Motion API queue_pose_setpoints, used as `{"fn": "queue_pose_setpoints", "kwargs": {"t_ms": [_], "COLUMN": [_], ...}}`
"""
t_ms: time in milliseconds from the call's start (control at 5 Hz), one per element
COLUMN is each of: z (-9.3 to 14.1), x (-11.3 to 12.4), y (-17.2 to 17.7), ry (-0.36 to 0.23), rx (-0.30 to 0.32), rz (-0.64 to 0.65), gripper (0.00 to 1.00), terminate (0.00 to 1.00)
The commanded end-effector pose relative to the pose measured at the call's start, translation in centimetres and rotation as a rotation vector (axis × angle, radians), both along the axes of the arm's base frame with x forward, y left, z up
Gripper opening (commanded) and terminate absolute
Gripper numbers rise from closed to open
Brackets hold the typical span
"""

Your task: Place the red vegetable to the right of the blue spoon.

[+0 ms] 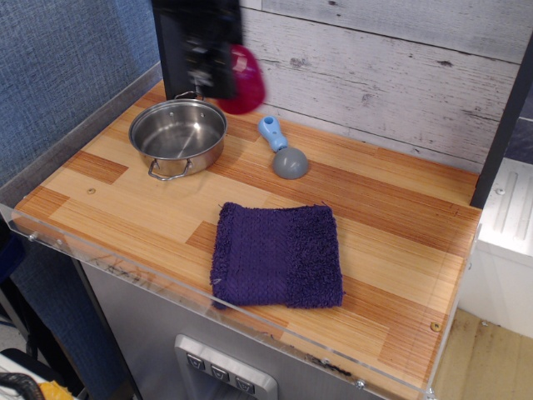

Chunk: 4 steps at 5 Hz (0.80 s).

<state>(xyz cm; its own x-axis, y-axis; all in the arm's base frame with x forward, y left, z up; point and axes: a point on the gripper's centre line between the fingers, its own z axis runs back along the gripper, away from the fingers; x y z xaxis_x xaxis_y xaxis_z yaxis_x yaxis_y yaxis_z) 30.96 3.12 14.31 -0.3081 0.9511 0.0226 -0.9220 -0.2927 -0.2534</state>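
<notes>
My gripper [226,77] is blurred with motion, high above the back of the table between the steel pot and the blue spoon. It is shut on the red vegetable [245,80], a glossy red dome that shows on its right side. The blue spoon [281,147] lies on the wood table near the back wall, its light-blue handle pointing back-left and its round grey bowl to the front right. The gripper is up and to the left of the spoon, well apart from it.
A steel pot [178,135] with handles stands at the back left. A dark purple cloth [278,255] lies at the front middle. A clear rim [166,279] runs along the front edge. A grey plank wall [391,75] closes the back.
</notes>
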Motion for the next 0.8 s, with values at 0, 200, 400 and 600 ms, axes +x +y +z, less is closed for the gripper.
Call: {"fn": "queue_pose_setpoints", "kwargs": {"t_ms": [0, 200, 400, 600], "z": [-2.6, -4.4, -6.0, -7.4], "x": [3.1, 4.9, 6.0, 6.3], "y": [-4.0, -5.0, -5.4, -5.3], "ry": [-0.039, -0.020, -0.023, 0.001], "rx": [0.030, 0.030, -0.016, -0.036], "rz": [-0.069, -0.093, -0.068, -0.053], "gripper": [0.00, 0.00, 0.00, 0.00], "terminate": [0.00, 0.00, 0.00, 0.00]}}
